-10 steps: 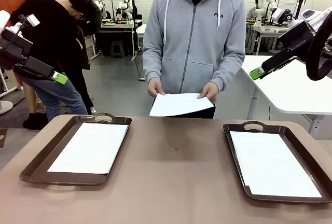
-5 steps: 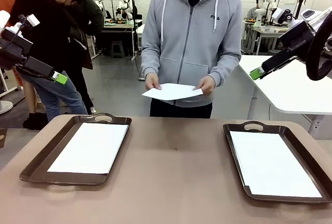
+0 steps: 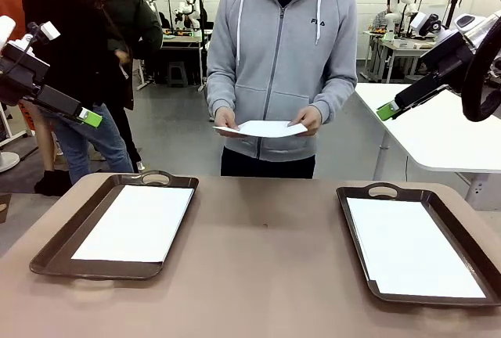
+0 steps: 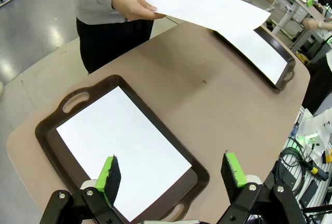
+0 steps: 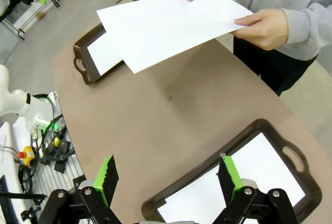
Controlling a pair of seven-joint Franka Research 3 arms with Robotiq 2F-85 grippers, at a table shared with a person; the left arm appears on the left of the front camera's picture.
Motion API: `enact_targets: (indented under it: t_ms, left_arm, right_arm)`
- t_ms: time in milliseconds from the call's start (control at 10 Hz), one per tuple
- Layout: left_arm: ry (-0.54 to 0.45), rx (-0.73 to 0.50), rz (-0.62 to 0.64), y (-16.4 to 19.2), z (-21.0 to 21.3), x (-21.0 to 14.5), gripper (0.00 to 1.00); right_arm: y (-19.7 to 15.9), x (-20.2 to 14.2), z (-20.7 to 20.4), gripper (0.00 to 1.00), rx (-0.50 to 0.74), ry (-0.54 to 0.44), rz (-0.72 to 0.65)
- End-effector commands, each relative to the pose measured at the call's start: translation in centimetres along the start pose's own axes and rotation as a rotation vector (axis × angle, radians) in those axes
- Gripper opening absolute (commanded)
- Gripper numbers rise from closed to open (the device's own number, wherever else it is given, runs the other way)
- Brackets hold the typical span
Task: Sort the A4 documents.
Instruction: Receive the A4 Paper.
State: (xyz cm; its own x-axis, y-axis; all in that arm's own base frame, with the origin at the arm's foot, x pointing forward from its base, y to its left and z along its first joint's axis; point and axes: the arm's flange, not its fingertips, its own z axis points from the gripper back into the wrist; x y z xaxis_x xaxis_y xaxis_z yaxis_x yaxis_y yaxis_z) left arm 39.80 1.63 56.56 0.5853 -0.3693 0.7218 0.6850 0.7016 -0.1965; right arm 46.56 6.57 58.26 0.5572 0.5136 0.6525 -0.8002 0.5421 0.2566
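Note:
A person in a grey hoodie stands at the far side of the table and holds one white A4 sheet (image 3: pixel 264 128) level in both hands, above the table's far edge; the same sheet (image 4: pixel 207 9) (image 5: pixel 168 27) shows in both wrist views. Another sheet (image 3: pixel 137 223) lies in the left brown tray (image 3: pixel 47 256). A further sheet (image 3: pixel 411 249) lies in the right brown tray (image 3: pixel 354 248). My left gripper (image 3: pixel 88 118) hangs open high at the left, above the left tray (image 4: pixel 49 149). My right gripper (image 3: pixel 385 110) hangs open high at the right, over the right tray (image 5: pixel 212 167). Neither holds anything.
The brown tabletop (image 3: pixel 266 260) lies bare between the two trays. A white table (image 3: pixel 438 131) stands behind at the right. Other people stand behind at the left, off the table.
The person has raised the sheet from a downward tilt to nearly level and drawn it closer to the body. Both arms have stayed still.

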Motion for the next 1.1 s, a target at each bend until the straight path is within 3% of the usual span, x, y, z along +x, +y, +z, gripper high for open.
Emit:
enact_targets:
  t_ms: [0,1000]
  left_arm:
    - [0.004,0.005,-0.002,-0.07,-0.03,0.01,1.00]
    - [0.004,0.005,-0.002,-0.07,-0.03,0.01,1.00]
  right_arm:
    - [0.05,0.03,-0.04,1.00,-0.001,0.001,0.002]
    - [0.05,0.03,-0.04,1.00,-0.001,0.001,0.002]
